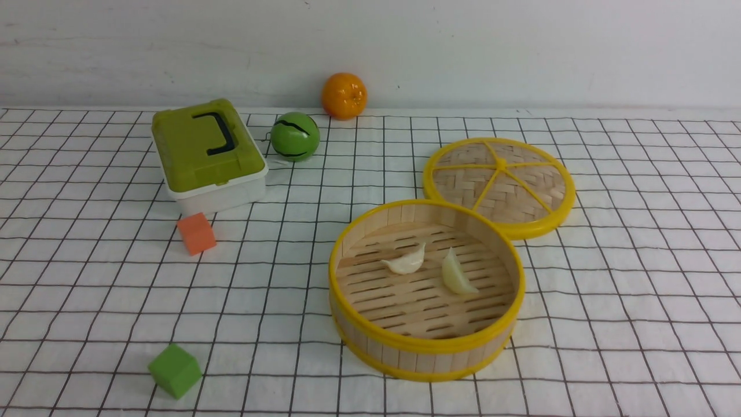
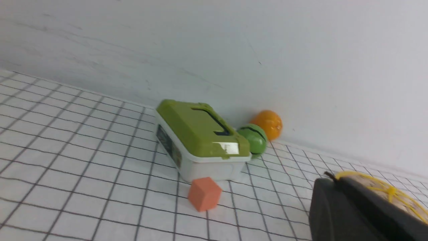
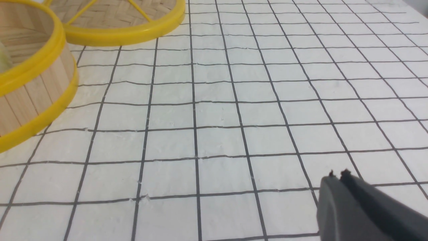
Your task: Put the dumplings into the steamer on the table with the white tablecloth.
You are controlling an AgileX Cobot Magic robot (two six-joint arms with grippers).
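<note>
The surface is spread with a white cloth printed in a grid of thin black lines. On it sits the steamer, round, with a wooden-slat wall, a slatted floor and yellow rims. Just beyond it, towards the right, lies the lid, a flat woven disc with yellow spokes. On the far left stands the box, white below and green on top, with a dark handle. The left gripper, seen in its wrist view, is fully closed with nothing in it; the right gripper is also closed and empty, above the cloth.

The green ball, marked with black stripes, is just beside the box, and the orange sits farther back, near the wall. The green cube is at the near left, well apart from the steamer; the red cube is just in front of the box. Both dumplings lie inside the steamer on its slatted floor, apart from each other, one left of the other.
</note>
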